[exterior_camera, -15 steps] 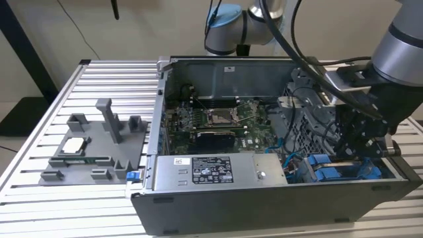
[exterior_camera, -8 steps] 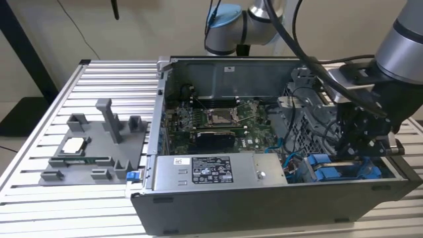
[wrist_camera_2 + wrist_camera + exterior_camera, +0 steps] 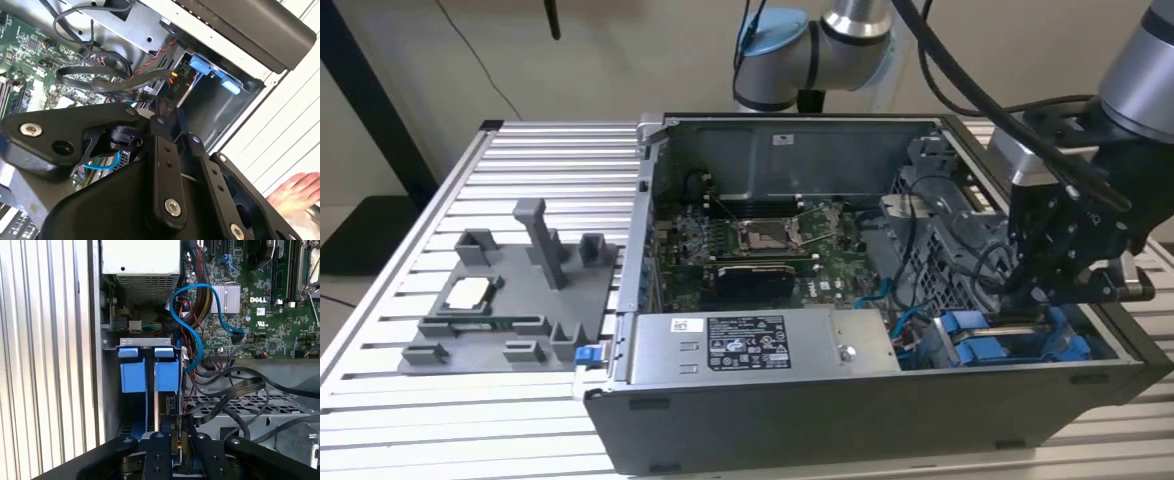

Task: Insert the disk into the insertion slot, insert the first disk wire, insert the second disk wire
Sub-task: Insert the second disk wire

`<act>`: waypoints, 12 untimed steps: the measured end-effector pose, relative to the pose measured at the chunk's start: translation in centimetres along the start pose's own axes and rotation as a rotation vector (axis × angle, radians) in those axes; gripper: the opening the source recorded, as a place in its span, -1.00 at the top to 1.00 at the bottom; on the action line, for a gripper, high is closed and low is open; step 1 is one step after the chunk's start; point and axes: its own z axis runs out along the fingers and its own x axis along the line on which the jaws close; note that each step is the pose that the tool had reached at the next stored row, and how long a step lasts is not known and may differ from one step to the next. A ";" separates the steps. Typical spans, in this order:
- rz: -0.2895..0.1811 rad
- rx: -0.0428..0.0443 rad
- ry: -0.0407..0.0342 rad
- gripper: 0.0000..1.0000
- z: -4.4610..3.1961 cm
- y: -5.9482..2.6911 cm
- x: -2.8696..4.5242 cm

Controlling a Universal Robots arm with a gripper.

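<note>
I read this as the wire stage: the disk (image 3: 167, 375) sits edge-up in the insertion slot (image 3: 1014, 345), its blue carrier tabs showing at the case's front corner. My hand (image 3: 176, 450) hangs just above it, clamped on a black connector (image 3: 172, 92). Seating it calls for fine alignment. The open computer case (image 3: 854, 420) rests on the table (image 3: 480, 420), holding motherboard (image 3: 761, 245) and power supply (image 3: 734, 345).

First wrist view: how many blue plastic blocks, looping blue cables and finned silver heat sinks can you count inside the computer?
Blue plastic blocks: 2
Looping blue cables: 1
Finned silver heat sinks: 1
Total: 4
</note>
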 end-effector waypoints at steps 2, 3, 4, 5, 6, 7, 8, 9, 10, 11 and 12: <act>0.000 -0.0012 0.0005 0.52 -0.37 -0.02 -0.02; 0.000 -0.0014 0.0009 0.52 -0.57 -0.03 -0.03; 0.000 -0.0015 0.0012 0.52 -0.78 -0.04 -0.03; 0.000 -0.0015 0.0013 0.52 -0.96 -0.05 -0.04; 0.000 -0.0015 0.0015 0.52 -1.13 -0.05 -0.05; 0.000 -0.0016 0.0015 0.52 -1.28 -0.06 -0.06; 0.000 -0.0015 0.0015 0.52 -1.47 -0.07 -0.06; 0.000 -0.0016 0.0016 0.52 -1.65 -0.08 -0.07; 0.000 -0.0015 0.0017 0.52 -1.83 -0.08 -0.08; 0.000 -0.0015 0.0016 0.52 -2.00 -0.09 -0.09; 0.000 -0.0015 0.0017 0.52 -2.14 -0.09 -0.09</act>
